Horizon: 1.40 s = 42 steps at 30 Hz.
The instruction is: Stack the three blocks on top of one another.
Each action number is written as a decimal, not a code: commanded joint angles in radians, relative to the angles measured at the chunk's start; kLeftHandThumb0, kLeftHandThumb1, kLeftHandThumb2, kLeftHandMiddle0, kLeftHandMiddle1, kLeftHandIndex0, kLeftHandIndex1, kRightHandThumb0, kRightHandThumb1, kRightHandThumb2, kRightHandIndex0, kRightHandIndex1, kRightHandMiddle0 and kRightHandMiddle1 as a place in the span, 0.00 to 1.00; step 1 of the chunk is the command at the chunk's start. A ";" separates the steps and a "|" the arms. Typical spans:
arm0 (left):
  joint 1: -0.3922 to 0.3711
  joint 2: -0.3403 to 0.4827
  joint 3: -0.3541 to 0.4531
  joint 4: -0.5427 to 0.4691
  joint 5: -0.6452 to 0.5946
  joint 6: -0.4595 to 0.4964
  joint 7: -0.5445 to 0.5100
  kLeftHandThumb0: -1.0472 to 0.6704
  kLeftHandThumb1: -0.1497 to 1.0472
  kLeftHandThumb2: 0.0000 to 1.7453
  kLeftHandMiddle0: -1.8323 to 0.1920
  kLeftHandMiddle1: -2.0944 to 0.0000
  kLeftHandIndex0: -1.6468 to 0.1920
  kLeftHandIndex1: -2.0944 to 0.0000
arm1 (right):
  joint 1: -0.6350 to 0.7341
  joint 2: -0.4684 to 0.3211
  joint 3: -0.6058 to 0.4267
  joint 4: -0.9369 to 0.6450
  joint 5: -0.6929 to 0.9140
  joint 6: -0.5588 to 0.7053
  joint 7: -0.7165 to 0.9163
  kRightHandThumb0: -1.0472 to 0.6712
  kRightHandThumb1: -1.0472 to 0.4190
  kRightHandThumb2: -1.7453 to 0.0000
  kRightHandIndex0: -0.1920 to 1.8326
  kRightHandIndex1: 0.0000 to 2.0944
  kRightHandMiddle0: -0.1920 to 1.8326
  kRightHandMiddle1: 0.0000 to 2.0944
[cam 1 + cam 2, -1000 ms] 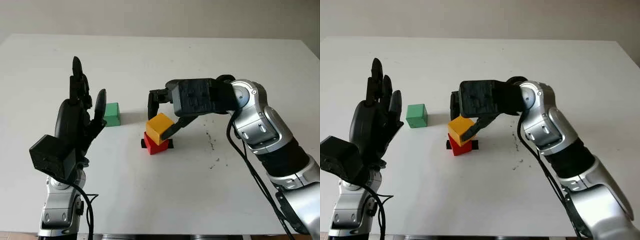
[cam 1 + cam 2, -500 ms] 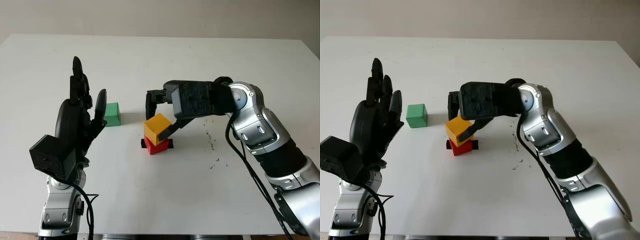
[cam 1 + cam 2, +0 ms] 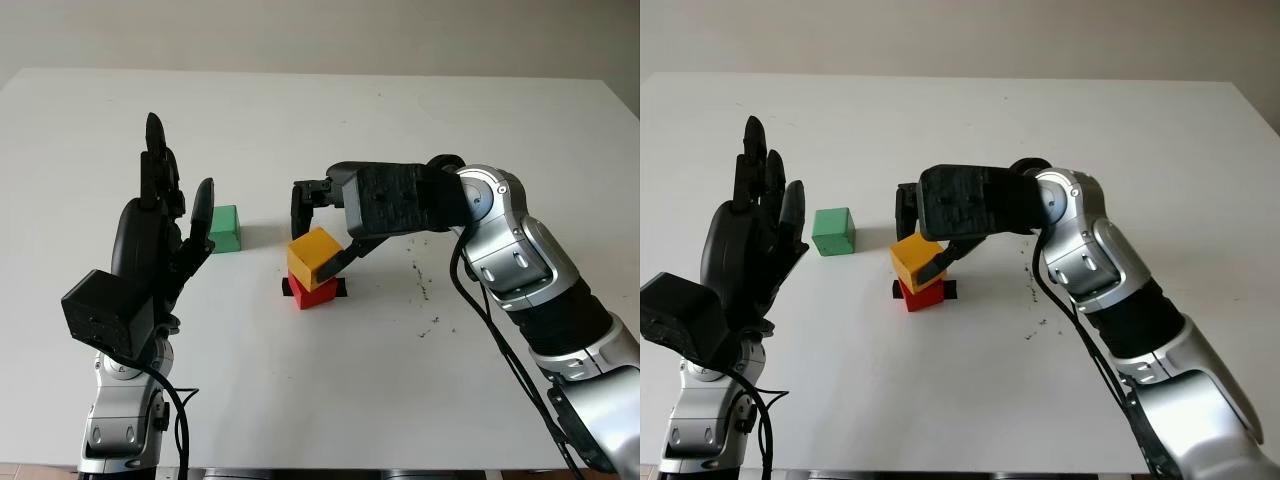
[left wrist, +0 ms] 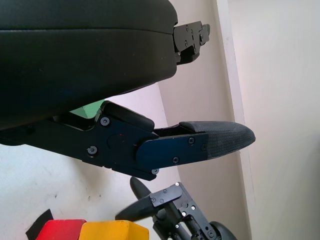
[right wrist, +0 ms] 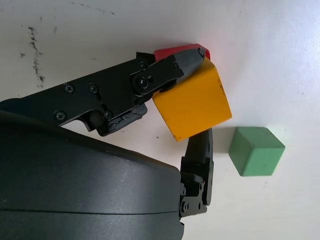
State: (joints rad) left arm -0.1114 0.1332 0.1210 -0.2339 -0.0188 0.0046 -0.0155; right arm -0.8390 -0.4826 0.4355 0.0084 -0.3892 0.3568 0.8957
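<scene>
Soft, even daylight falls on my white tabletop (image 3: 330, 110), bright without harsh glare. Shadows are faint: a pale grey patch lies under my right robot hand (image 3: 322, 222) beside the small yellow cube (image 3: 314, 256), and another beside the small green cube (image 3: 224, 228). The head views are sharp across the frame. In my left wrist view the glossy black shell (image 4: 85, 20) carries a dull sheen, and the far wall looks washed out.
</scene>
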 commanded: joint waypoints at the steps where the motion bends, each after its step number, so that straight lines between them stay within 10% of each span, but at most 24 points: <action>1: 0.010 -0.005 -0.001 -0.007 0.000 -0.011 0.002 0.14 1.00 0.31 1.00 1.00 1.00 1.00 | -0.010 -0.013 -0.003 0.004 0.006 -0.021 0.012 0.24 0.07 0.97 0.11 0.02 0.01 0.48; 6: 0.007 0.000 -0.001 -0.004 0.005 -0.014 -0.001 0.13 1.00 0.31 1.00 1.00 1.00 1.00 | -0.007 -0.032 -0.006 0.013 0.012 -0.088 0.035 0.18 0.10 0.97 0.00 0.00 0.03 0.12; 13: 0.007 0.001 -0.001 -0.003 0.005 -0.015 -0.004 0.14 1.00 0.31 1.00 1.00 1.00 1.00 | 0.004 -0.047 -0.021 0.007 0.028 -0.141 0.046 0.13 0.11 0.97 0.00 0.00 0.00 0.02; 32: 0.001 0.005 0.006 -0.004 0.003 -0.004 0.001 0.14 1.00 0.30 1.00 1.00 1.00 1.00 | 0.019 -0.067 -0.218 0.026 0.198 -0.235 -0.021 0.08 0.00 0.93 0.00 0.00 0.00 0.00; 35: 0.008 0.011 0.010 0.001 -0.007 -0.012 -0.013 0.15 1.00 0.30 1.00 1.00 1.00 1.00 | 0.052 -0.029 -0.338 0.074 0.268 -0.242 -0.170 0.10 0.00 0.73 0.00 0.00 0.00 0.00; 42: 0.014 0.018 0.021 -0.012 -0.009 0.003 -0.019 0.13 1.00 0.30 1.00 1.00 1.00 1.00 | 0.123 0.017 -0.420 0.162 0.319 -0.271 -0.341 0.13 0.00 0.67 0.00 0.00 0.01 0.01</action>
State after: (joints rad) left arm -0.1110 0.1457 0.1349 -0.2335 -0.0255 0.0031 -0.0338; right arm -0.7340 -0.4775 0.0380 0.1605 -0.0867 0.0986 0.5740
